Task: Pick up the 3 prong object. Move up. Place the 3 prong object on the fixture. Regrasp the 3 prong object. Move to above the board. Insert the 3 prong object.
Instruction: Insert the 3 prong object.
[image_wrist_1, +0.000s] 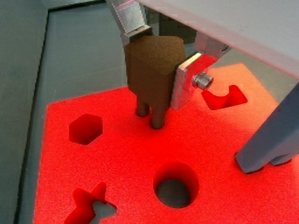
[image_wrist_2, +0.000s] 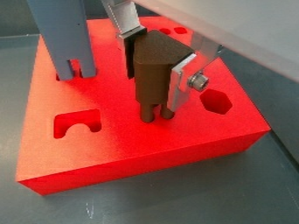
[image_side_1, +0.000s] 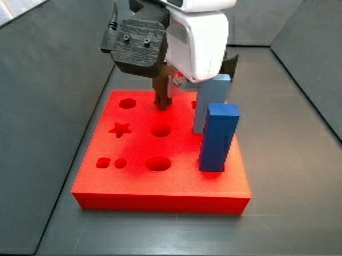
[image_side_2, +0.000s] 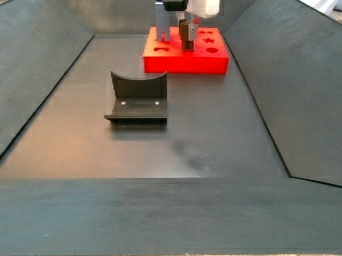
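The pincer (image_wrist_2: 158, 63) is positioned directly over the board (image_wrist_2: 111, 144) and is clamped on the 3 prong object (image_wrist_2: 155, 74), which sits upright between the two silver finger plates. One finger plate (image_wrist_1: 187, 80) presses against the flat side of the piece in both wrist views, and the opposite plate bears on its far side. The 3 prong object (image_wrist_1: 152, 74) is a brown, wood-coloured block with a rounded upper edge and short prongs pointing down from its underside. The prong tips (image_wrist_1: 155, 115) reach the red top face of the board; whether they are seated in holes cannot be determined, since the piece hides the spot. The board is a bright red square slab with cut-outs: a hexagon (image_wrist_1: 86, 129), a round hole (image_wrist_1: 174, 185), a star (image_side_1: 119, 129) and an arch-shaped slot (image_wrist_2: 73, 125). Two tall blue blocks (image_side_1: 219, 128) stand upright in the board just beside the pincer (image_side_1: 163, 80). In a side view the fixture (image_side_2: 138, 98), a dark block with a scooped top, rests on the grey surface (image_side_2: 174, 150) well apart from the board (image_side_2: 187, 62) and nearer the camera.
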